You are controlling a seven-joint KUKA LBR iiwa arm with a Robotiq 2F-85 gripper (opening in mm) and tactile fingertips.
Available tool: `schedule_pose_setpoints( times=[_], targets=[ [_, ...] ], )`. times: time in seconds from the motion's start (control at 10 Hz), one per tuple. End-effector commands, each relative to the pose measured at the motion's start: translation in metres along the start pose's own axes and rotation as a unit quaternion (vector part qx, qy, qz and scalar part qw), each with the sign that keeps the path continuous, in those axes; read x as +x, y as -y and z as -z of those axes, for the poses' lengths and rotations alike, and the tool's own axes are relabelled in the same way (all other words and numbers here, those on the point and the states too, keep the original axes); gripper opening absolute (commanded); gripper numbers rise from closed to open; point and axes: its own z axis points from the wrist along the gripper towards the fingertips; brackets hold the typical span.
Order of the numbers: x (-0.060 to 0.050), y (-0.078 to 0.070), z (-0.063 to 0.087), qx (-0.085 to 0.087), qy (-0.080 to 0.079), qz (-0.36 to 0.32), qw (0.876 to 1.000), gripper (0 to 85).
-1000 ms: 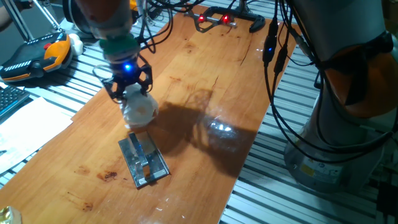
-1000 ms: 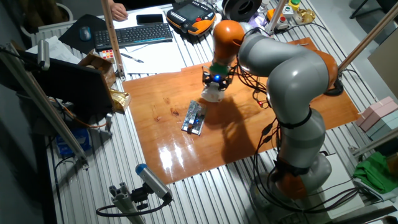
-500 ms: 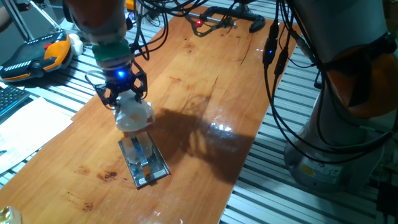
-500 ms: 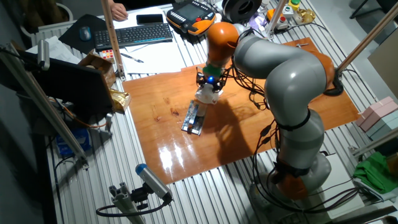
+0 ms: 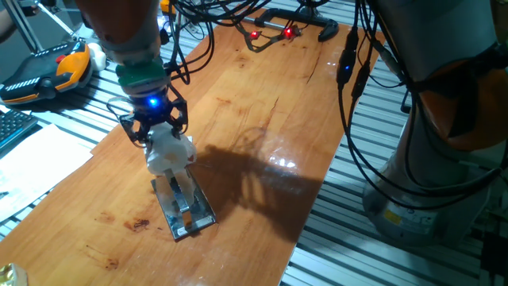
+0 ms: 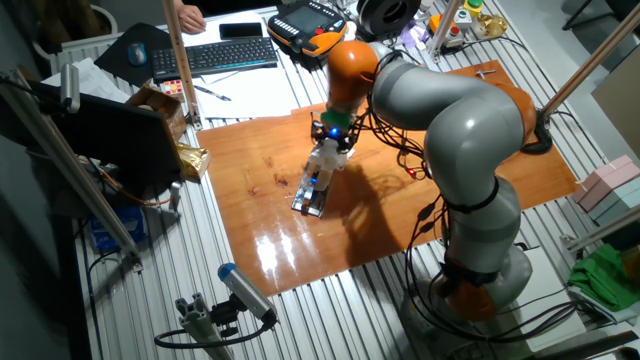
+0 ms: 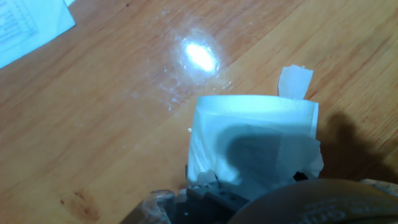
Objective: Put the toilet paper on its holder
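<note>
Over the last second I have carried the toilet paper [image 5: 169, 151] across the bench toward the holder [image 5: 184, 205]. My fingers [image 5: 141, 131], clamped on the roll throughout, now hold it over the holder's far end rather than beside it. My arm [image 6: 420, 90] has swung the same way.

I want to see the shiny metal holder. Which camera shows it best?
One fixed view: the holder lies close and clear on the table, below the paper roll in the claw. The other fixed view shows it tiny. The hand view shows mostly table.
</note>
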Motion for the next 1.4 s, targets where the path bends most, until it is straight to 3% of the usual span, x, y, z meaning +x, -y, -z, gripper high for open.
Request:
schedule_pose_setpoints(
  times=[0.0, 0.7, 1.3],
  targets=[
    [0.001, 0.0, 0.0, 0.001, -0.002, 0.004, 1.0, 15.0],
    [0.014, -0.002, -0.002, 0.011, -0.007, 0.026, 1.0, 17.0],
    [0.011, -0.004, -0.001, -0.011, -0.017, 0.009, 1.0, 15.3]
  ],
)
